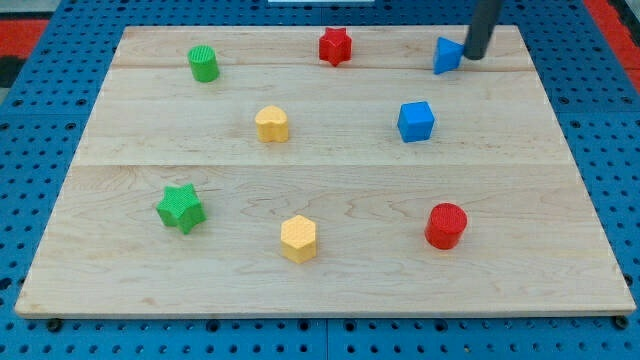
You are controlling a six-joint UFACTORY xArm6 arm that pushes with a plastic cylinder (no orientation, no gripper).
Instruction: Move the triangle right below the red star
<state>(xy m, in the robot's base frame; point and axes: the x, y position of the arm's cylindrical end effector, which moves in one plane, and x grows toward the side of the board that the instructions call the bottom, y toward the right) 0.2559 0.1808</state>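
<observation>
The blue triangle (446,55) lies near the view's top right of the wooden board (320,290). The red star (335,46) sits to its left, near the top centre. My tip (474,56) is at the triangle's right edge, touching or almost touching it. The dark rod rises from there out of the view's top.
A blue cube (416,121) lies below the triangle. A yellow block (271,124) is left of the cube. A green cylinder (203,63) is at top left. A green star (181,208), a yellow hexagon (298,238) and a red cylinder (446,225) lie along the bottom.
</observation>
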